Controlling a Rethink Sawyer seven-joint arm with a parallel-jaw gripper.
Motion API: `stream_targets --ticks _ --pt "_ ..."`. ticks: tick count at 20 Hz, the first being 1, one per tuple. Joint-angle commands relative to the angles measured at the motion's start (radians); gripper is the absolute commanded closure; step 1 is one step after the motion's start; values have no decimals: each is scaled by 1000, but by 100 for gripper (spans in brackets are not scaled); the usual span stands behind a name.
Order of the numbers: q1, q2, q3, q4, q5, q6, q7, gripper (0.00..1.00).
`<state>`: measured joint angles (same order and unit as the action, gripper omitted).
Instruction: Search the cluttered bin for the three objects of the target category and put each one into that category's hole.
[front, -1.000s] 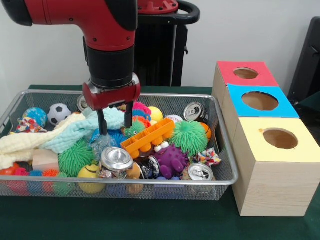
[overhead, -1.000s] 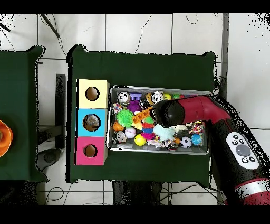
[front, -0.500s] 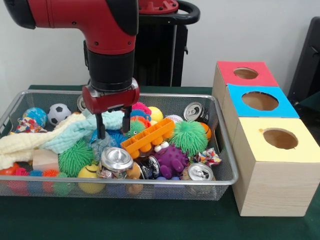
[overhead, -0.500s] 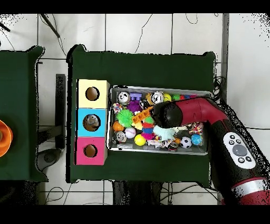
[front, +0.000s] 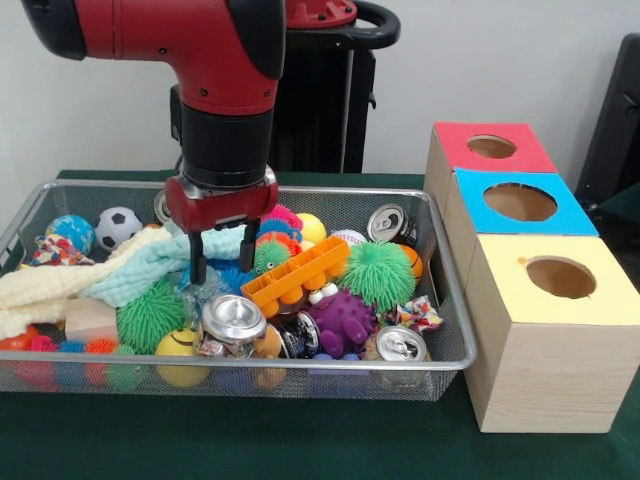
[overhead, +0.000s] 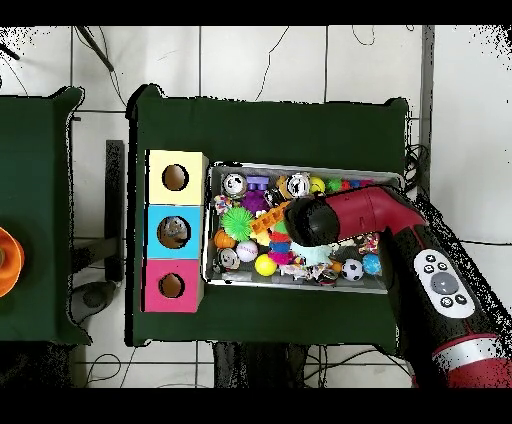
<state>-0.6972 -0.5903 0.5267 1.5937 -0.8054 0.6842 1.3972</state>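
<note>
Front view: gripper (front: 222, 263) hanging left of centre above the bin (front: 450, 345), fingers parted moderately, nothing held, tips level with the light blue cloth (front: 150, 262). Clear plastic wad (front: 205, 288) with blue patches directly below, wedged between green spiky ball (front: 150, 312), can (front: 233, 319) and orange block (front: 296, 275). Advised: straight descent, fingers astride the wad only, clear of cloth and can. Overhead view: arm (overhead: 345, 215) covering centre of bin; gripper and wad hidden beneath.

Hand (front: 221, 258) (fingers apart) hangs over the bin (front: 452, 345).
</note>
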Motion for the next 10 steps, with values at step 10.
stream_targets --ticks 10 --pt "23 4 -72 -36 -180 -154 -9 0"
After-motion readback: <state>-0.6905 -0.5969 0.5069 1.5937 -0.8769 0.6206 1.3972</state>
